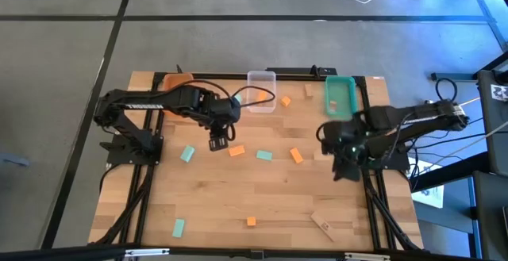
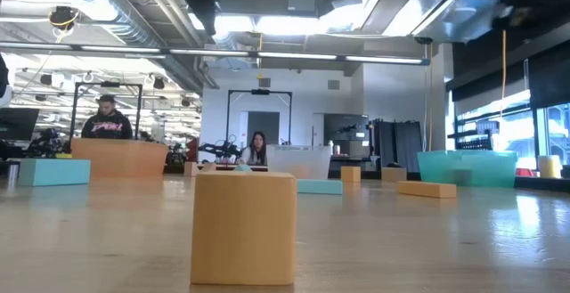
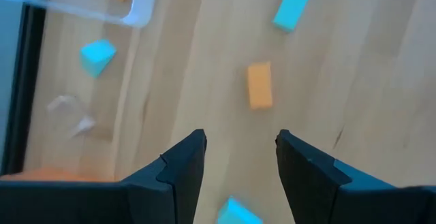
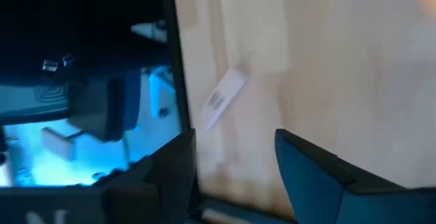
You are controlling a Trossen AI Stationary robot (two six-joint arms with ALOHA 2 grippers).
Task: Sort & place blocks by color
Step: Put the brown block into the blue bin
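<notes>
Small blocks lie scattered flat on the wooden table: orange ones, mint ones and plain wood ones. My left gripper hangs open above the table's middle, pointing steeply down, with nothing between its fingers; an orange block lies just beyond its fingertips. My right gripper is open and holds nothing, at the table's right edge. In its wrist view a plain wood block with a printed label and the table's rim show.
Along the far edge stand an orange bin, half hidden by the left arm, a clear bin and a teal bin. One more orange block and a plain wood one lie between the clear and teal bins. People sit in the room behind.
</notes>
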